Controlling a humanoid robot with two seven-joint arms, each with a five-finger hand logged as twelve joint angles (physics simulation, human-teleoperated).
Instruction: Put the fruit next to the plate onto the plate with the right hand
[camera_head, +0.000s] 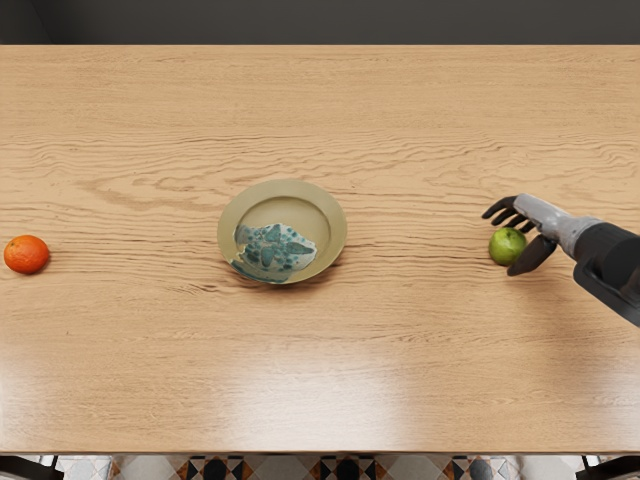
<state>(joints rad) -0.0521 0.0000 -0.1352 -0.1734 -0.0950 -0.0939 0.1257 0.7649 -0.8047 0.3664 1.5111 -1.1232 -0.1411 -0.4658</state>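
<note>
From the head view, the right hand (532, 228) reaches in from the right edge of the wooden table (320, 100), its dark forearm slanting down toward the near corner. The hand is open. The fingers (501, 211) fan out on the far side of a small green fruit (506, 245) and the thumb (531, 257) angles along its near right side, so the fruit sits in the crook between them. I cannot tell whether any finger actually touches it. The fruit rests on the tabletop, just in front of the palm.

Well off to the hand's left, about mid-table, lies the plate (331, 214). It is round and olive-gold, with a teal leafy pattern (270, 250) on its near side, and it carries no fruit. Only bare wood runs between the green fruit and the plate's rim.

Much farther to the hand's left, beyond the plate and close to the table's left edge, an orange (26, 254) sits alone.
</note>
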